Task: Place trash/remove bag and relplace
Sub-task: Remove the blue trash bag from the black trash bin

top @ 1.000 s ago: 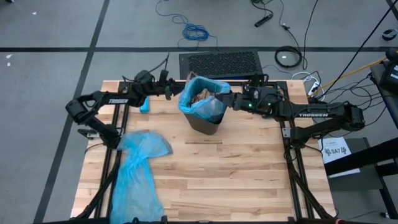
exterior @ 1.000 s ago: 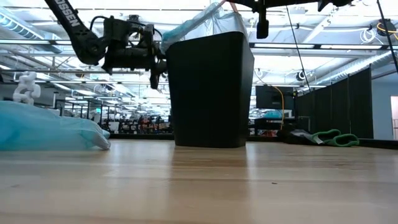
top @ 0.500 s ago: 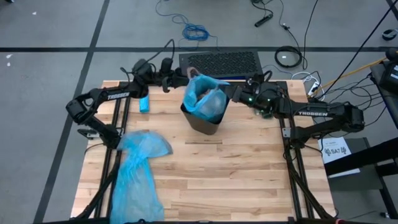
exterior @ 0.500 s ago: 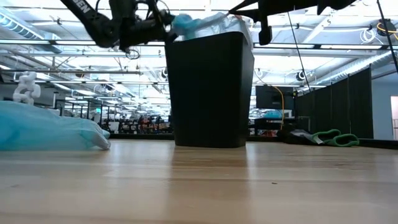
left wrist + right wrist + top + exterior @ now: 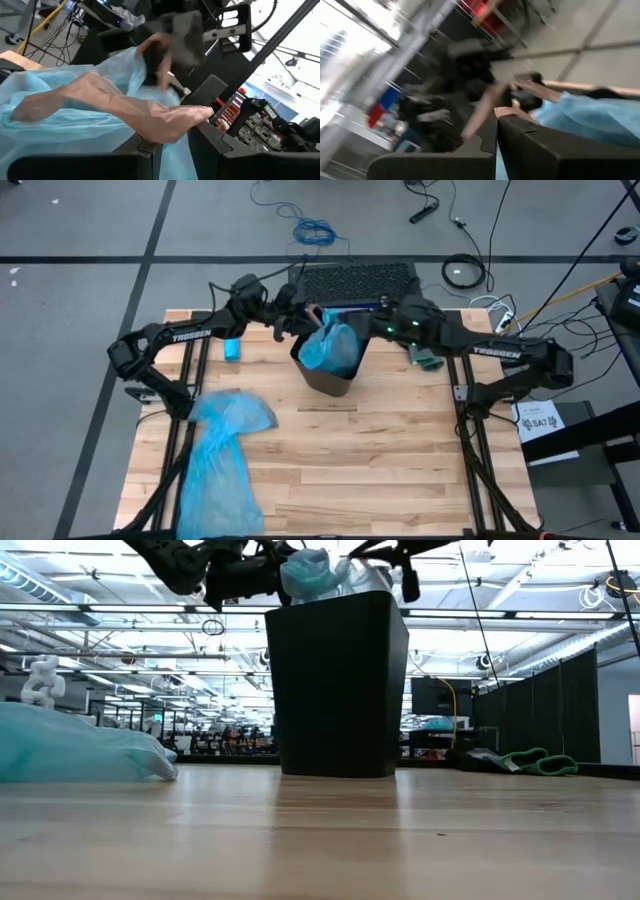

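A black bin (image 5: 333, 376) stands on the wooden table near its far edge. A light-blue bag (image 5: 331, 346) sits in it. The bag's mouth is gathered into a bunch above the bin's rim (image 5: 312, 570). The trash is hidden inside the bag. My left gripper (image 5: 304, 326) comes at the bunch from the table's left and is part open at the bag. My right gripper (image 5: 370, 330) comes from the right, shut on the bag. My left gripper has the bag's pinkish rim band (image 5: 170, 122) across its two part-open fingers, coming about level from the table's left. The film is bunched in several layers. The bag's top is lifted above the bin's rim and its body stays in the bin. My right gripper pinches a pinkish strip of the bag's rim (image 5: 485, 107) between its shut fingers, coming about level from the table's right. The blue film trails away from the fingers toward the bin.
A second light-blue bag (image 5: 222, 450) lies spread on the table's left half. A small blue oblong (image 5: 232, 348) lies left of the bin and a green object (image 5: 427, 361) right of it. A black grille (image 5: 355, 280) lies beyond the far edge.
The left gripper has risen and both grippers have come closer together over the bin. They have pulled the bag's rim off the bin's edge, and the open mouth, where brown trash showed, is now gathered into a closed bunch. The bin has stayed put.
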You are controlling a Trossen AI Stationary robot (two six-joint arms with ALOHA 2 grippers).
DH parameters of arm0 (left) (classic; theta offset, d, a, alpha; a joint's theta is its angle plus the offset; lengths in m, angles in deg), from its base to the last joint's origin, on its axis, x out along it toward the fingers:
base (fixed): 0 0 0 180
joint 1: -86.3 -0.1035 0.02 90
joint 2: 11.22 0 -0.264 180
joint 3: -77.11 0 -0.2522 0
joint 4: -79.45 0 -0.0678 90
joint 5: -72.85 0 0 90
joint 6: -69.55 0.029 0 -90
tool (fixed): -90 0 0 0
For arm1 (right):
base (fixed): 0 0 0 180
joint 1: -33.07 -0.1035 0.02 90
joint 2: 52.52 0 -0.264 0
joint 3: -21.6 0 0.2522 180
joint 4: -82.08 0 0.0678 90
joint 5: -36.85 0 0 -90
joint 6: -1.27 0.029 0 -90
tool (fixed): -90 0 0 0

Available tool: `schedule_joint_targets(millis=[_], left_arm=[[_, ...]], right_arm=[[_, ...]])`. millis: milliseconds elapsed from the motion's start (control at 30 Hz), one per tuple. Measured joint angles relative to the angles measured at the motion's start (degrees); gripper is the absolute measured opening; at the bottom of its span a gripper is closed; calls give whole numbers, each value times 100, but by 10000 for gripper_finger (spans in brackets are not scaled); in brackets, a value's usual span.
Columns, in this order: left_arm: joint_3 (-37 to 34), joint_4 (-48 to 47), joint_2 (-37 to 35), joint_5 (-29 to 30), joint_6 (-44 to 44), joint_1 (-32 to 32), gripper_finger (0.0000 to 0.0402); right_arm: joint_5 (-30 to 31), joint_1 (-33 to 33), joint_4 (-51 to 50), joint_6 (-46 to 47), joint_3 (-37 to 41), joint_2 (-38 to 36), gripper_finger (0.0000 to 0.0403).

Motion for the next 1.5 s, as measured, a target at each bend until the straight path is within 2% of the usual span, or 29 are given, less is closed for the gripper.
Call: schedule_joint_targets(millis=[67,167,333,600,800,967,1500], left_arm=[[13,7,2,28,21,24,86],[18,13,0,22,21,32,86],[18,13,0,-261,19,36,86],[18,13,0,-468,33,36,86],[18,-140,0,-492,174,32,86],[18,-151,0,-492,264,32,86],[18,-477,0,-429,273,32,86]], right_arm=[[-83,7,-366,34,-296,209,0],[-610,60,-459,10,-618,435,6],[-1332,215,-595,2,-1079,746,49],[-1789,415,-837,361,-1293,1147,148],[-1811,420,-269,390,-1293,1368,181],[-1801,444,-257,393,-1297,1485,172],[-1796,403,-174,55,-1293,1579,83]])
